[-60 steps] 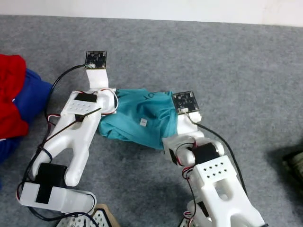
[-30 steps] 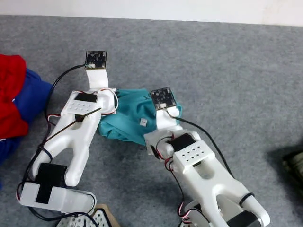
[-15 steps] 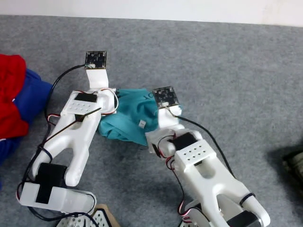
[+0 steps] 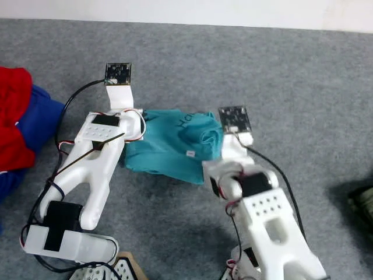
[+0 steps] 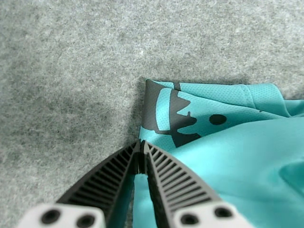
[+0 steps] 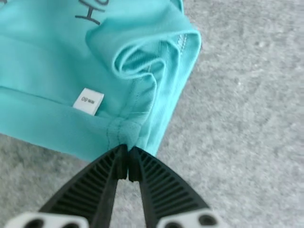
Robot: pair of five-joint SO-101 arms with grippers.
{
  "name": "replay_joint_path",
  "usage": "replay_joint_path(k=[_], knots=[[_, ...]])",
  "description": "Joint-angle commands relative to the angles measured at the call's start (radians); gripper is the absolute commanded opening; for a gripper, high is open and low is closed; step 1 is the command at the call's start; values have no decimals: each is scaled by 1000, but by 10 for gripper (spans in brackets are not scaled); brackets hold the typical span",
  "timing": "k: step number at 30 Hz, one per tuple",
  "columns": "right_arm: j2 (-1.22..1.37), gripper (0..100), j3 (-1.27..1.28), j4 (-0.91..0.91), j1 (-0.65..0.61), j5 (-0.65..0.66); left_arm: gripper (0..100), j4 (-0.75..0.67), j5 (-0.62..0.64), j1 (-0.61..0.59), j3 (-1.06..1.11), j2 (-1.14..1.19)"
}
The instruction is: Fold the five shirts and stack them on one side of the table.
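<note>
A teal shirt (image 4: 175,146) lies bunched on the grey table between my two arms. My left gripper (image 5: 141,151) is shut on the shirt's left edge, next to a dark printed corner (image 5: 166,116). On the shirt's right edge my right gripper (image 6: 127,154) is shut on a folded hem, beside a white label (image 6: 89,101). The cloth there is rolled into a loose fold (image 6: 142,61). A heap of red and blue shirts (image 4: 20,122) sits at the table's far left.
Bare grey table (image 4: 291,76) stretches behind and to the right of the shirt. A dark object (image 4: 362,201) shows at the right edge. A wooden piece (image 4: 125,265) peeks in at the front edge by the left arm's base.
The right arm swung left over the shirt, then back to the right, dragging the teal cloth with it. The left arm has kept still.
</note>
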Motion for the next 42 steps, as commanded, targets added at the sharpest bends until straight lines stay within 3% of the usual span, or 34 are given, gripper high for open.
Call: replay_joint_path(k=[1,6,13,20,27,42], knots=[[-107,6,30,21,35,29,7,-20,-5,-12,-41,-2],[2,19,1,27,58,31,7,-20,-5,-12,-39,-2],[180,259,-117,104,62,-55,7,-20,-5,-12,-41,-4],[205,260,-137,-61,56,-68,7,-20,-5,-12,-42,-4],[206,262,-128,-199,-1,-161,7,-20,-6,-12,-41,-4],[148,262,-154,-130,-31,-163,8,-21,-6,-12,-44,-4]])
